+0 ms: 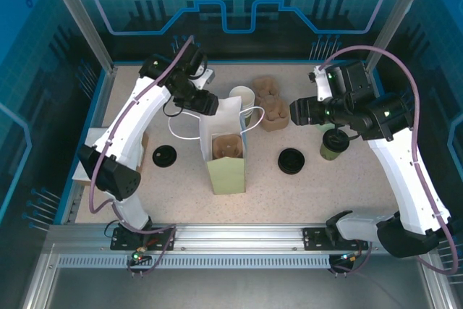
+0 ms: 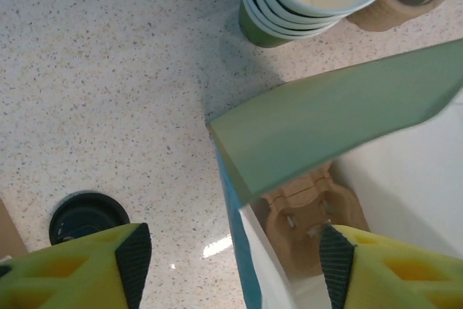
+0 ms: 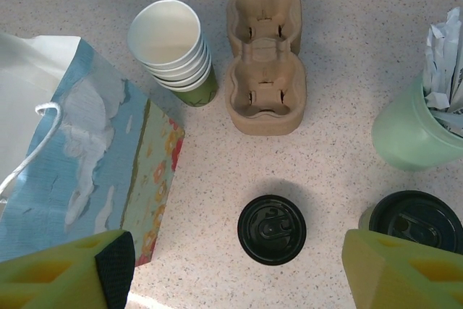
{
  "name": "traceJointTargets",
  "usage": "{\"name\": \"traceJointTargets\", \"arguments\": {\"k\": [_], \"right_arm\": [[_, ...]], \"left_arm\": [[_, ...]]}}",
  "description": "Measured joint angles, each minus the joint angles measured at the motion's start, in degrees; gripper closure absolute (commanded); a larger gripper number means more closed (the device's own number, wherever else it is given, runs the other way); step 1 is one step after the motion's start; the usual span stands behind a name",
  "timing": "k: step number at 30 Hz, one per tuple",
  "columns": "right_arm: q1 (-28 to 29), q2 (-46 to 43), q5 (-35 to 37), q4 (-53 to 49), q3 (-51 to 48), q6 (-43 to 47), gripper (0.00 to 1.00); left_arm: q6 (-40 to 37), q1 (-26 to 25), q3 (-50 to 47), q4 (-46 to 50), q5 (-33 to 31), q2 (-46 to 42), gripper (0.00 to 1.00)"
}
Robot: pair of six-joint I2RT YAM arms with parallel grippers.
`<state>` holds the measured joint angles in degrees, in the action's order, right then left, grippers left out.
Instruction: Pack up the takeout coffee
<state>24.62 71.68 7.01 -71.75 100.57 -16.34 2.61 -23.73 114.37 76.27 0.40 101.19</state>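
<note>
Right of the bag [image 1: 226,173], the lidded takeout coffee [image 1: 333,144] is seen unpacked on the tabletop [image 1: 304,197]; the right hand [image 3: 235,269] is spread empty, the left hand [image 2: 233,255] parted, loosely astride the bag's rim.

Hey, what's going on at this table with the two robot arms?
The left gripper is open, its fingers astride one wall of the paper bag at its mouth. A cardboard carrier already sits inside the bag. The right gripper hovers open and empty over the table, close to the takeout coffee. The coffee has its lid on and stands outside the bag, not yet packed. A loose black lid lies beside it.
</note>
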Motion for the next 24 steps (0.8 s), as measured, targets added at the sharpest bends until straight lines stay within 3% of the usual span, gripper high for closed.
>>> {"name": "traceJointTargets", "arguments": {"k": [2, 8, 24], "right_arm": [[-0.1, -0.3, 0.0, -0.1, -0.5, 0.0, 0.22], [-0.7, -1.0, -0.1, -0.1, -1.0, 0.0, 0.22], [-3.0, 1.0, -0.8, 0.0, -1.7, 0.3, 0.20]], "left_arm": [[0.3, 0.0, 0.0, 0.0, -0.9, 0.3, 0.67], [3.7, 0.0, 1.8, 1.1, -2.8, 0.3, 0.96], [22.6, 0.0, -0.8, 2.6, -4.1, -10.0, 1.00]]}}
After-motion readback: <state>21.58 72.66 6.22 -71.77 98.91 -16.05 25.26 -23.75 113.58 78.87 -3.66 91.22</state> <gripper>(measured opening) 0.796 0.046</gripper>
